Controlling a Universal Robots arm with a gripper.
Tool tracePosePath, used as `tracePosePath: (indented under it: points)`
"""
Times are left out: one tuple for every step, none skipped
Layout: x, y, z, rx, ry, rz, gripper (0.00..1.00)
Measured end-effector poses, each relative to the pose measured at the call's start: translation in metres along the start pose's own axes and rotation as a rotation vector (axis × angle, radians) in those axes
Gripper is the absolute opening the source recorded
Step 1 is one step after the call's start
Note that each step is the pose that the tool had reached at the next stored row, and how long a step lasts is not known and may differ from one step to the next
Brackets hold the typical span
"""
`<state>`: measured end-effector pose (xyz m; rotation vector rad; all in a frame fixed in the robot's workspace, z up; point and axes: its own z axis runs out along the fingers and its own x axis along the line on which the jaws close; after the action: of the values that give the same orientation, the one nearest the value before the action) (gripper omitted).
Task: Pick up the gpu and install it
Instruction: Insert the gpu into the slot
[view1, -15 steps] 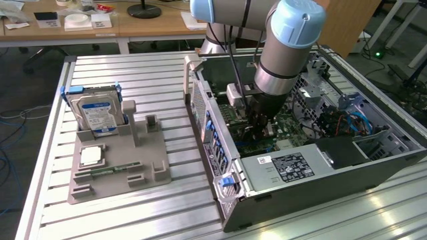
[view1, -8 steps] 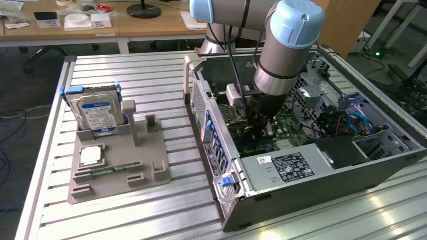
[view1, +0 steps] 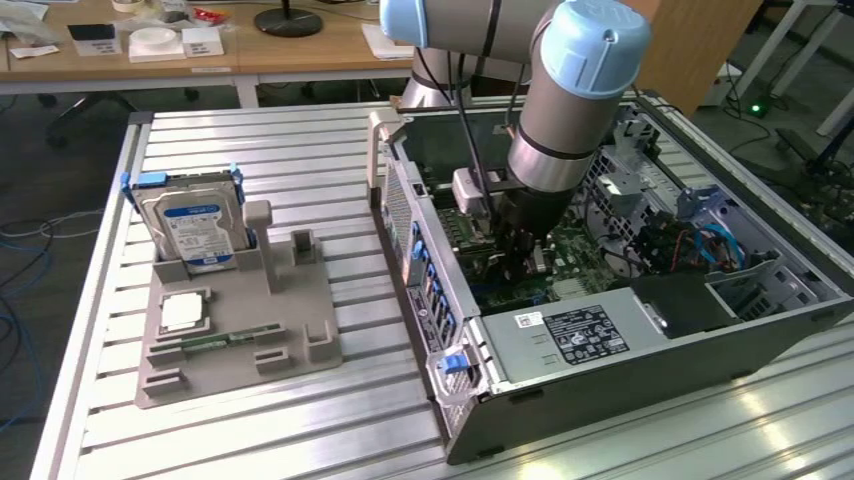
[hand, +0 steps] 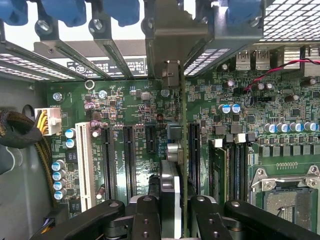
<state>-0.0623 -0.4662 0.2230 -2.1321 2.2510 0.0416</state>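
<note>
Lowering the gpu (hand: 176, 200) into the open computer case (view1: 747, 345) is the step we judge to be in hand: we are past the pick-up and at the seating. Our gripper (hand: 175, 220) is clenched on the card from both sides, a dark finger (hand: 145, 217) pressing each face, and in the exterior view it (view1: 521, 262) hangs deep inside the case, over the motherboard (view1: 567, 275).

The card stands on edge between the fingers, seen edge-on as a thin green line. Its long axis runs along the black expansion slots (hand: 128, 160) (parallel to them, as far as we can tell), and its silver end bracket (hand: 170, 75) points at the case's rear slot openings (hand: 115, 50).

Whether the card's bottom edge already touches a slot, we cannot tell. In our judgement, seating calls for holding the edge straight over its slot and pressing squarely down, with the bracket kept in its opening.

On the grey fixture (view1: 307, 345) outside the case stands the hard drive (view1: 196, 228).
</note>
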Motion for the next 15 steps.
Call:
tracePosePath:
  points:
    - [0.0, 0.0, 0.0, 0.0, 0.0, 0.0, 0.28]
    - [0.0, 0.0, 0.0, -0.0001, 0.0, 0.0, 0.28]
    - [-0.0001, 0.0, -0.0004, 0.0, -0.0003, 0.0, 0.28]
    - [-0.0003, -0.0001, -0.001, 0.0005, -0.0015, 0.0, 0.28]
    - [-0.0003, -0.0001, -0.0022, 0.0003, -0.0011, 0.0, 0.28]
    - [-0.0002, 0.0, -0.0031, 0.0, -0.0004, 0.0, 0.28]
    - [-0.0002, 0.0, -0.0032, 0.0, -0.0001, 0.0, 0.28]
    - [-0.0002, -0.0001, -0.0032, 0.0, -0.0002, 0.0, 0.28]
    - [-0.0002, 0.0, -0.0032, 0.0, -0.0002, 0.0, 0.28]
    - [-0.0002, 0.0, -0.0032, 0.0, -0.0002, 0.0, 0.28]
    - [-0.0002, 0.0, -0.0033, 0.0, -0.0001, 0.0, 0.28]
    - [-0.0002, 0.0, -0.0032, 0.0, -0.0002, 0.0, 0.28]
    - [-0.0002, 0.0, -0.0033, 0.0, 0.0, 0.0, 0.28]
    - [-0.0002, 0.0, -0.0031, -0.0006, 0.0001, 0.0, 0.28]
    - [-0.0001, -0.0001, -0.0029, -0.0026, 0.0001, 0.0, 0.28]
